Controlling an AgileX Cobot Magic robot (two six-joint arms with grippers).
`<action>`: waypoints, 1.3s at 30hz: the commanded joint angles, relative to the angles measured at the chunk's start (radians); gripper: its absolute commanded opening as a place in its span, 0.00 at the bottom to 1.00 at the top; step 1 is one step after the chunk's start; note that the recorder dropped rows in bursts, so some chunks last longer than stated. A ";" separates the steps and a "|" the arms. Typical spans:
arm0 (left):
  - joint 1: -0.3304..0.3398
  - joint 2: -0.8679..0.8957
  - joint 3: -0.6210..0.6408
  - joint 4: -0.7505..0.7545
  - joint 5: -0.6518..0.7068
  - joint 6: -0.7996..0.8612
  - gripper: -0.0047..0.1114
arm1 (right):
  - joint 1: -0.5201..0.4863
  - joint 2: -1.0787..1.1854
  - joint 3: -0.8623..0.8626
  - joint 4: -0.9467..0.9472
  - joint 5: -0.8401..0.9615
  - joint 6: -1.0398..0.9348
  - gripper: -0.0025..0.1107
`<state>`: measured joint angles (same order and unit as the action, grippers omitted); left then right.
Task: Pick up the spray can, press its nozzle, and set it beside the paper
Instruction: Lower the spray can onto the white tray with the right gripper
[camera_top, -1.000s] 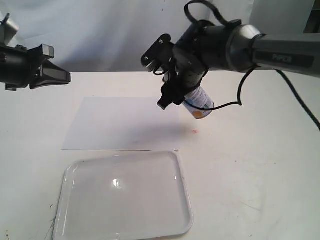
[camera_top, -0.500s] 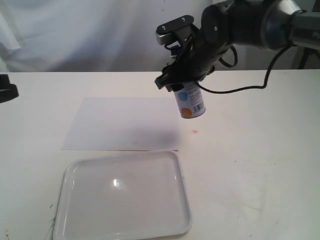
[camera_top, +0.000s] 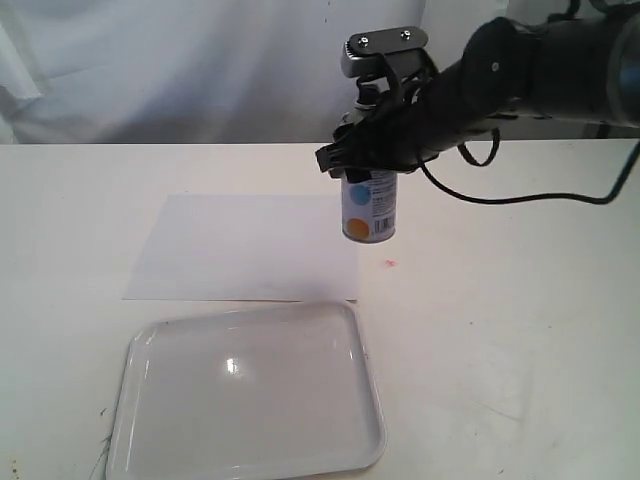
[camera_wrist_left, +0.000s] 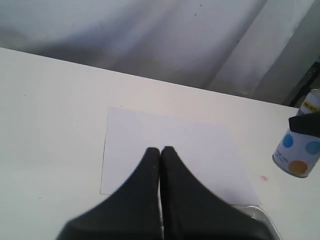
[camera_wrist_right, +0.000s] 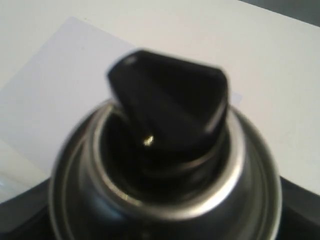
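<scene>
The spray can (camera_top: 370, 212) hangs upright in the air over the right edge of the paper (camera_top: 245, 247), a flat white sheet on the table. My right gripper (camera_top: 365, 165) is shut on the can's upper part. In the right wrist view the black nozzle (camera_wrist_right: 170, 107) and the silver shoulder (camera_wrist_right: 240, 165) fill the picture, with the paper (camera_wrist_right: 55, 100) below. The left gripper (camera_wrist_left: 160, 149) is shut and empty, held up off to the left of the paper (camera_wrist_left: 200, 145); the spray can (camera_wrist_left: 298, 155) shows off to its side. The left arm is outside the exterior view.
A glossy white tray (camera_top: 150, 345) with a raised rim lies just in front of the paper, its corner (camera_wrist_left: 250, 210) showing in the left wrist view. A small red mark (camera_top: 390, 264) is on the table right of the paper. A white cloth hangs behind the table.
The right arm has turned the can from tilted to upright and shifted it slightly left. The left arm has drawn back out of the exterior view.
</scene>
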<state>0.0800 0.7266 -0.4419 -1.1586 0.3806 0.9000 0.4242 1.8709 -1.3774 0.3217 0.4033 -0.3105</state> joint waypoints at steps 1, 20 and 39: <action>0.001 -0.064 0.046 0.011 -0.021 -0.002 0.04 | 0.011 -0.101 0.115 0.279 -0.115 -0.299 0.02; 0.001 -0.343 0.207 0.076 -0.140 -0.014 0.04 | 0.013 -0.103 0.305 1.375 0.356 -1.541 0.02; 0.001 -0.343 0.207 0.070 -0.122 -0.009 0.04 | 0.093 0.094 0.297 1.328 0.359 -1.799 0.02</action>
<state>0.0800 0.3888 -0.2378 -1.0849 0.2508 0.8921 0.5028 1.9736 -1.0669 1.6179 0.7985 -2.1008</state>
